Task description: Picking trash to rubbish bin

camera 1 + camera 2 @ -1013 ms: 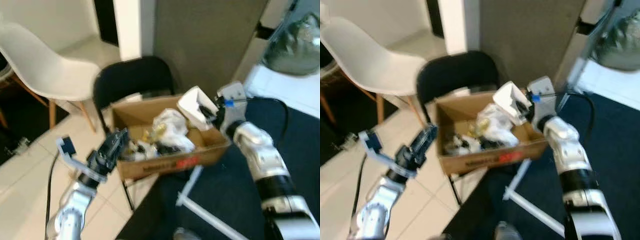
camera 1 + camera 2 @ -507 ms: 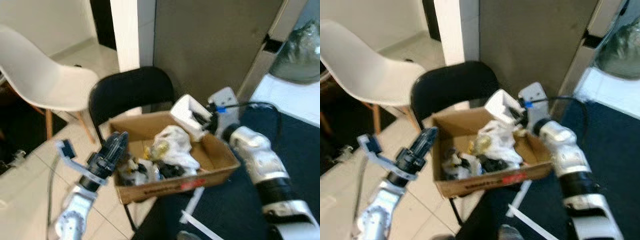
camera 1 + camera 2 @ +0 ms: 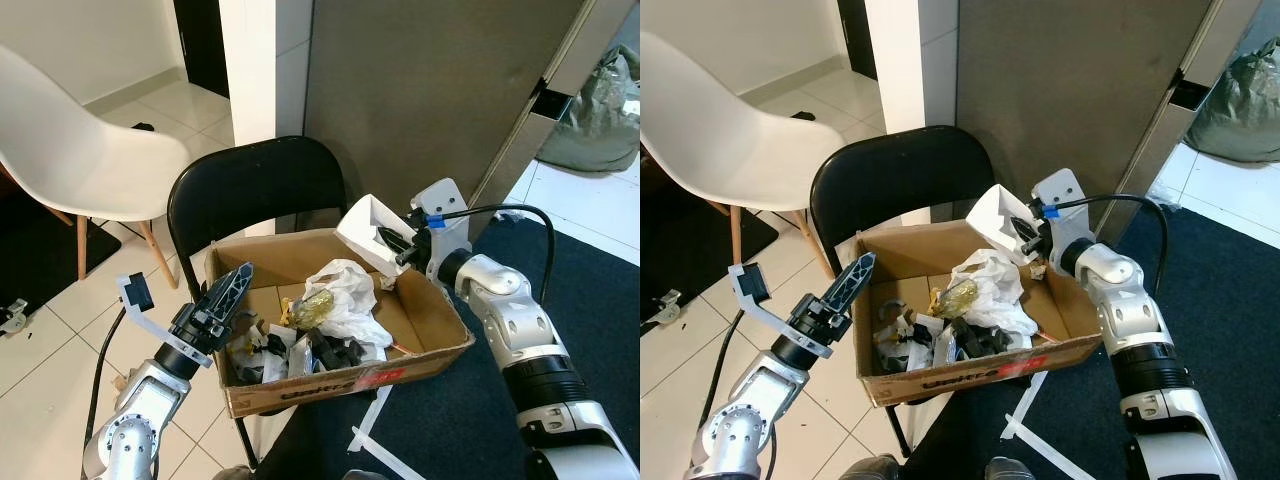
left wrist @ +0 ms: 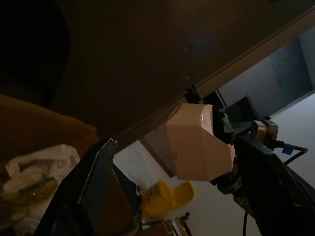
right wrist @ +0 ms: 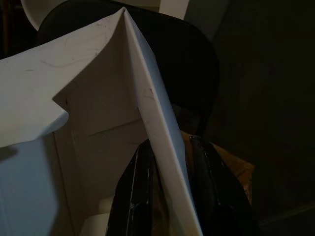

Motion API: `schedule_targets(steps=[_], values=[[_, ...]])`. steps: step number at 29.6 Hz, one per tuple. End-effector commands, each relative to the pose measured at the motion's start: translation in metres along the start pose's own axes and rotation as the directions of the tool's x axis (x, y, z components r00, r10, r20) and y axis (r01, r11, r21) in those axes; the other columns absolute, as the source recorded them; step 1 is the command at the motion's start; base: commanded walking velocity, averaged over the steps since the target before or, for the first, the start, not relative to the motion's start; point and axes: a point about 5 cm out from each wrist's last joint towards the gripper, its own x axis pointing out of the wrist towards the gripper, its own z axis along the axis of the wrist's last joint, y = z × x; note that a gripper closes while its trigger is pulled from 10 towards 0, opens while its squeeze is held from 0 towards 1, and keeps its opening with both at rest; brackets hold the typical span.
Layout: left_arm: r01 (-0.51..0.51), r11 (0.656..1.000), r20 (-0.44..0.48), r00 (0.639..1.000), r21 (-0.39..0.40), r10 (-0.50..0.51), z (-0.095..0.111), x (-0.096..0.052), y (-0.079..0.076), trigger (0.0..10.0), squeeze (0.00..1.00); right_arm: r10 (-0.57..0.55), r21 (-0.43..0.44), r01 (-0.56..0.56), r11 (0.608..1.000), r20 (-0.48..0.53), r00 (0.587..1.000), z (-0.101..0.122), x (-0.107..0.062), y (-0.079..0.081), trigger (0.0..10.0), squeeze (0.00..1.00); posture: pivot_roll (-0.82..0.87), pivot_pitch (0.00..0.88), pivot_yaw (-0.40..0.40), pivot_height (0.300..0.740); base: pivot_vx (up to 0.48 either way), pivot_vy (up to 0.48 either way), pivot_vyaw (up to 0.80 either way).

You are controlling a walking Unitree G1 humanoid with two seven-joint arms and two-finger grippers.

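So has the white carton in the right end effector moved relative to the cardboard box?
Cannot tell: the white carton, clamped in the right end effector, hangs above the cardboard box's far corner as before; the camera shifted.

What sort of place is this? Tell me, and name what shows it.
Probably a room in a home or small office: tiled floor beside dark carpet, a white shell chair, and a black folding chair carrying a cardboard box of trash. The right gripper holds a white carton over it.
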Motion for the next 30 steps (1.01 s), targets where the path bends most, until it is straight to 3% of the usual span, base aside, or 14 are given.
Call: schedule_targets(steps=[1, 21, 22, 24, 25, 26, 27, 30], values=[[-0.018, 1.0, -0.006, 1.0, -0.025, 0.018, -0.003, -0.003, 0.0, 10.0, 0.0, -0.014, -0.009, 0.014, 1.0, -0.014, 1.0, 0.0, -0.002, -0.004, 10.0, 0.0, 0.02, 0.0, -0.03, 0.74, 0.0, 0.0, 0.0], [-0.06, 0.997, -0.043, 0.997, -0.044, 0.058, -0.007, -0.007, 0.005, 10.0, 0.0, 0.026, -0.013, -0.025, 1.0, 0.063, 0.998, 0.014, 0.007, 0.005, 10.0, 0.02, 0.02, 0.0, -0.023, 0.74, 0.0, 0.0, 0.0], [-0.059, 0.997, -0.043, 0.997, -0.043, 0.058, -0.008, -0.007, 0.005, 10.0, 0.0, 0.026, -0.015, -0.025, 1.0, 0.067, 0.997, 0.014, 0.007, 0.005, 10.0, 0.36, 0.02, 0.0, -0.023, 0.74, 0.0, 0.0, 0.0], [-0.059, 0.997, -0.043, 0.997, -0.041, 0.057, -0.008, -0.007, 0.005, 10.0, 0.0, 0.025, -0.017, -0.024, 1.0, 0.071, 0.997, 0.015, 0.007, 0.005, 10.0, 0.36, 0.02, 0.0, -0.023, 0.74, 0.0, 0.0, 0.0], [-0.059, 0.997, -0.043, 0.997, -0.041, 0.057, -0.008, -0.007, 0.005, 10.0, 0.0, 0.024, -0.018, -0.023, 1.0, 0.073, 0.997, 0.015, 0.007, 0.005, 10.0, 0.68, 0.02, 0.0, -0.023, 0.74, 0.0, 0.0, 0.0], [-0.059, 0.997, -0.043, 0.997, -0.041, 0.057, -0.008, -0.007, 0.005, 10.0, 0.0, 0.024, -0.018, -0.023, 1.0, 0.073, 0.997, 0.015, 0.007, 0.005, 10.0, 0.68, 0.02, 0.0, -0.023, 0.74, 0.0, 0.0, 0.0], [-0.059, 0.997, -0.044, 0.997, -0.041, 0.057, -0.008, -0.007, 0.005, 10.0, 0.0, 0.023, -0.019, -0.022, 1.0, 0.074, 0.997, 0.016, 0.007, 0.005, 10.0, 1.0, 0.02, 0.0, -0.023, 0.74, 0.0, 0.0, 0.0], [-0.06, 0.998, -0.045, 0.997, -0.036, 0.058, -0.007, -0.008, 0.006, 10.0, 0.0, 0.015, -0.019, -0.014, 1.0, 0.08, 0.997, 0.017, 0.008, 0.005, 10.0, 1.0, 0.02, 0.0, -0.023, 0.74, 0.0, 0.0, 0.0]])
